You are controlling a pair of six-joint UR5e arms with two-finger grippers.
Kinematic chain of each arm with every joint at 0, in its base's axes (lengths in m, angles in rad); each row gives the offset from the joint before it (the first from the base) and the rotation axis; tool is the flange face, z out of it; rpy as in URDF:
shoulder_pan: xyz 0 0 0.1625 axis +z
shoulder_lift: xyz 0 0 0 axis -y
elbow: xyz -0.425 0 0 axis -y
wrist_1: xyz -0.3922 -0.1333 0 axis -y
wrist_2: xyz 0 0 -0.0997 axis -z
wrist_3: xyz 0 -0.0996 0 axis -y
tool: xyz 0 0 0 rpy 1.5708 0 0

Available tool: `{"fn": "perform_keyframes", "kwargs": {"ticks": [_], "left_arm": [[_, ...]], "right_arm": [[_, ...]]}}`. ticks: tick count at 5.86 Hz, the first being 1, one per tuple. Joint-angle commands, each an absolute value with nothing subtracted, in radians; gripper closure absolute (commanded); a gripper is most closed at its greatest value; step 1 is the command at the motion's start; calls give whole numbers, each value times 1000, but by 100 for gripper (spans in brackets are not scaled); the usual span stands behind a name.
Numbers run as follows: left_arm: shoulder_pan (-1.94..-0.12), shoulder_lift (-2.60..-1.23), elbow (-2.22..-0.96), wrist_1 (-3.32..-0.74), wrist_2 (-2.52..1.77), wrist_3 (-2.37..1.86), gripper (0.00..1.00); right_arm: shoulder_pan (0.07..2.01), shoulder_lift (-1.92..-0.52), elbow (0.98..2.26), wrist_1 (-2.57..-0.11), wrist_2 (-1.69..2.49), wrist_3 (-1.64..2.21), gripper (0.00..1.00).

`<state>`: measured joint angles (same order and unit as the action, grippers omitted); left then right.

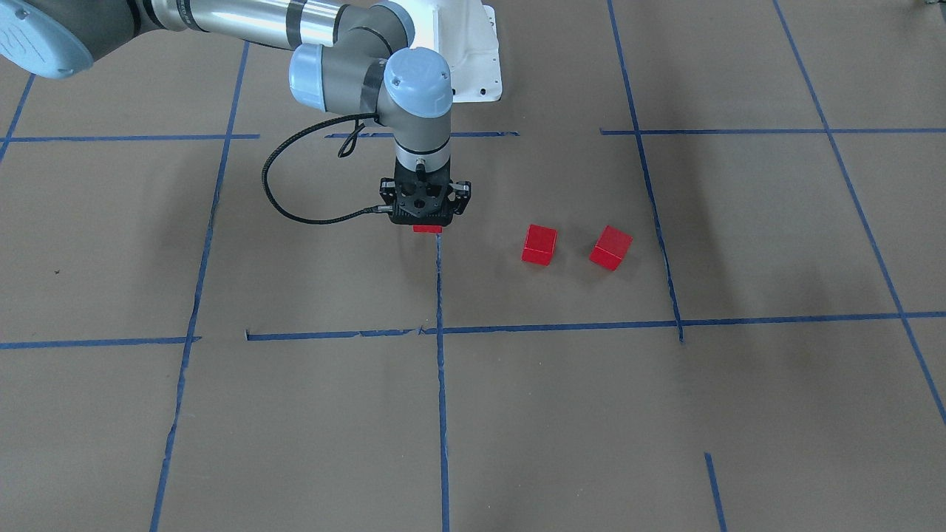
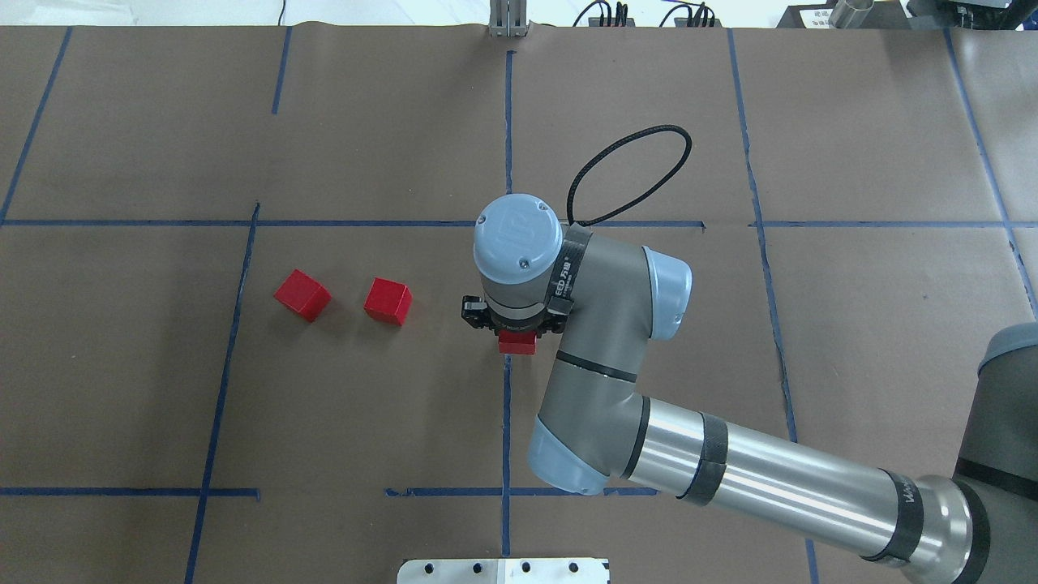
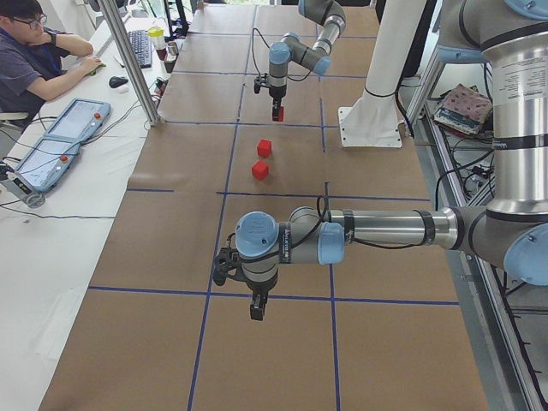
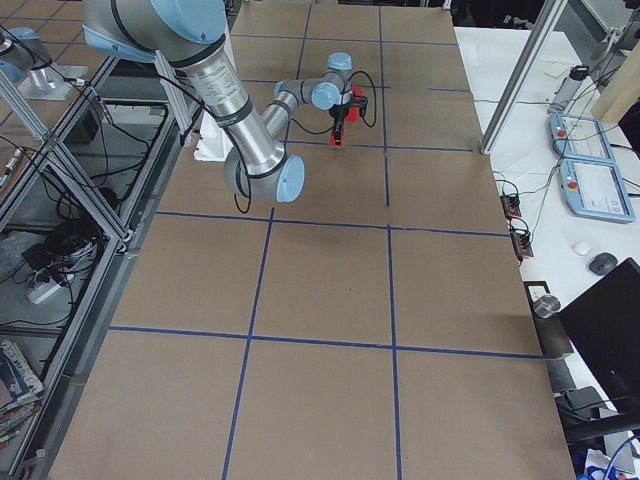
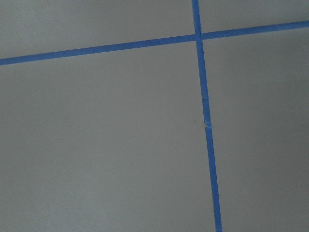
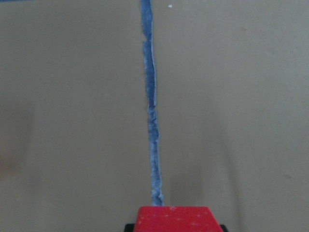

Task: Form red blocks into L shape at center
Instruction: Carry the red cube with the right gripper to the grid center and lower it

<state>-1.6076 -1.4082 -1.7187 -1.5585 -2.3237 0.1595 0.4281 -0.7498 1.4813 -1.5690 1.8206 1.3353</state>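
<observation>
Though left claw [image 3: 257, 310] state unclear, three red blocks [image 2: 388, 301], one tight in right claw [image 1: 427, 224].

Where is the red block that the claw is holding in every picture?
Front-facing: the red block peeks out under the right claw, left of the middle.
Overhead: just below the claw, in the middle.
Exterior left: far off, top middle.
Exterior right: far off, top middle.
Left wrist: not in it.
Right wrist: bottom edge, middle.
Shared landmark: the blue tape line runs right up to the block.
</observation>
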Motion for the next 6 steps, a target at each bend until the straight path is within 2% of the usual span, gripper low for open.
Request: {"fn": "perform_keyframes", "kwargs": {"ticks": [1,2,3,4,6], "left_arm": [[-1608,-1408,-1718,-1559,-2322,160,0],[-1606,-1408,-1718,-1559,-2322,160,0],[-1608,-1408,-1718,-1559,-2324,160,0],[-1608,-1408,-1718,-1559,-2324,160,0],[-1606,-1408,-1718,-1560,-2322,160,0]], "right_arm": [[390,-747,1454,-1528,1786,1376,75],[390,-747,1454,-1526,1786,1374,65],[388,-749,1454,-1528,1784,1373,25],[388,-749,1454,-1528,1783,1359,1],[400,-749,1492,-1534,1793,1356,0]]}}
